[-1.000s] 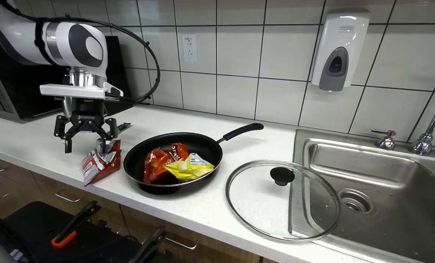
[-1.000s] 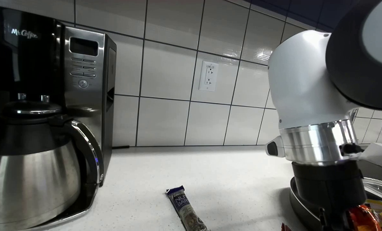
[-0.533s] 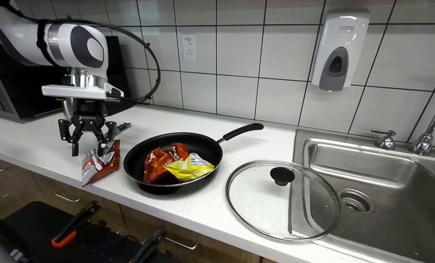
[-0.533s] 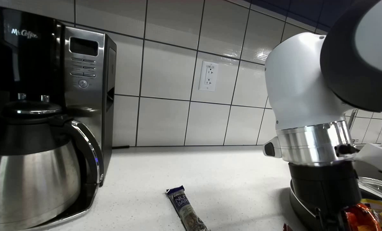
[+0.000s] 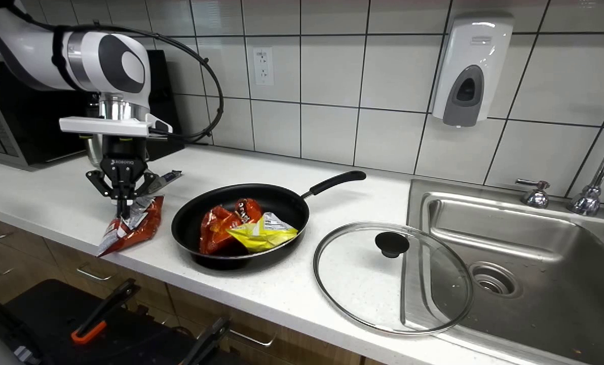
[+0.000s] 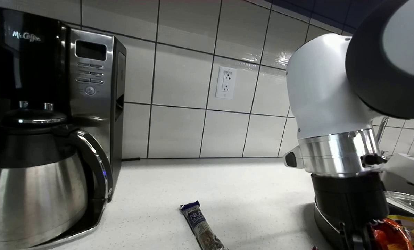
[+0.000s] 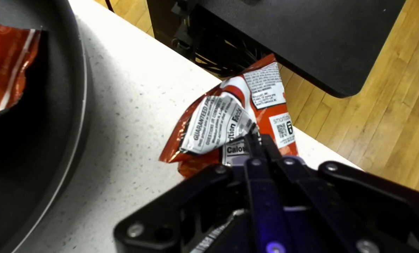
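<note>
My gripper (image 5: 123,215) points down at a tilt, its fingers drawn together on a red chip bag (image 5: 147,227) at the counter's front edge. In the wrist view, creases in the bag (image 7: 213,123) run up to the fingertips, which pinch a fold of it; one corner juts past the edge. Right beside it stands a black frying pan (image 5: 276,193) holding a red bag (image 5: 217,230) and a yellow bag (image 5: 264,235). Behind the gripper lies a nut bar (image 5: 169,178), also visible in an exterior view as the bar (image 6: 204,227); there the fingertips are cut off.
A glass lid (image 5: 352,284) with a black knob lies right of the pan, overlapping the rim of the steel sink (image 5: 418,203). A coffee maker (image 6: 97,86) stands on the counter. Below the counter's front edge is a black platform (image 5: 43,314) with clamps.
The gripper has come down slightly, and its fingers have gone from wide apart to together on the red chip bag. The bag has shifted a little toward the counter edge and bunched up.
</note>
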Controlling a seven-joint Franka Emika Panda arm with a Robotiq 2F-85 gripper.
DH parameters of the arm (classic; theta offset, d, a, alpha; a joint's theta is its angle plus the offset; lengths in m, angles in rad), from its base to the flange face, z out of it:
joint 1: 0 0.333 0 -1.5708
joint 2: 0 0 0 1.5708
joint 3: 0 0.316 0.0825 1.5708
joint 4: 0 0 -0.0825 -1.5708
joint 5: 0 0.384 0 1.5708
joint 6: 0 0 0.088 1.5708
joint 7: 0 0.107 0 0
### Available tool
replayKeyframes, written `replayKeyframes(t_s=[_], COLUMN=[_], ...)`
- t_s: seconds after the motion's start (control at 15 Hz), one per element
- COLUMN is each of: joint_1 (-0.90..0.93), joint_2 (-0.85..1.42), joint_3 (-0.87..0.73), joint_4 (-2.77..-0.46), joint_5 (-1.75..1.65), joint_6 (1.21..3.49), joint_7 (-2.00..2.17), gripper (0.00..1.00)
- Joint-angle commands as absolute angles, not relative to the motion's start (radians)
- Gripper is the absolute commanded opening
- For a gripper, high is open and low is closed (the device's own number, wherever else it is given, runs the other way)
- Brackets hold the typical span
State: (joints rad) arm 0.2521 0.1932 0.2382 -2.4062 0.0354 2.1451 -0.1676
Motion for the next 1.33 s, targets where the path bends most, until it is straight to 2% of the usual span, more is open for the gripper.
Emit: replayKeyframes(t_s=[0.0, 1.27], joint_1=[0.244, 0.226], joint_2=[0.198, 0.01], joint_3=[0.239, 0.219], joint_4=[-2.387, -2.389], joint_5=[0.007, -0.11], joint_6=[2.133, 2.177], joint_7=[-0.165, -0.202], gripper=[0.0, 0.0])
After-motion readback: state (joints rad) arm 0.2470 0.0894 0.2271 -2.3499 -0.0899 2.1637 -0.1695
